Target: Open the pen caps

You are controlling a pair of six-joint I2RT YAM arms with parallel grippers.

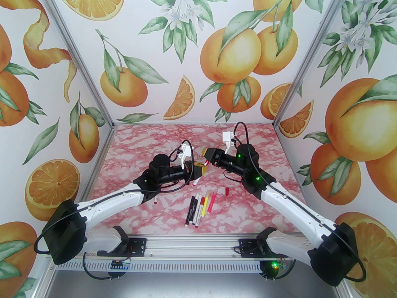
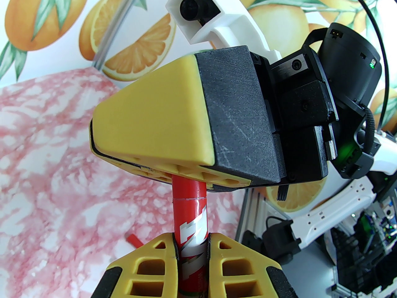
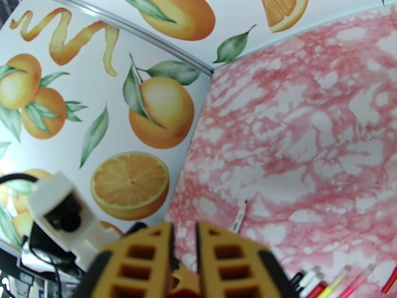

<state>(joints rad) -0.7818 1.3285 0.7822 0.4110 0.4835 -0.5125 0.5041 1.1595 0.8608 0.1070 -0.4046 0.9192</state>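
Note:
A pen (image 2: 193, 244) with a red and white barrel is held above the table between both grippers. My left gripper (image 2: 192, 239) is shut on the barrel. My right gripper (image 1: 207, 156) faces it tip to tip, and its yellow fingers (image 2: 149, 119) are shut on the pen's red cap (image 2: 187, 188). A thin seam shows where cap meets barrel. The pen's red tail (image 1: 194, 183) sticks out below the left gripper (image 1: 200, 168). In the right wrist view a red piece (image 3: 186, 292) sits between the right gripper's (image 3: 184, 228) fingers.
Several pens (image 1: 201, 208) lie side by side on the pink marble table (image 1: 263, 144), among them a black, a yellow and a pink one. A loose red cap (image 1: 227, 191) lies to their right. Another pen (image 1: 154, 200) lies under the left arm.

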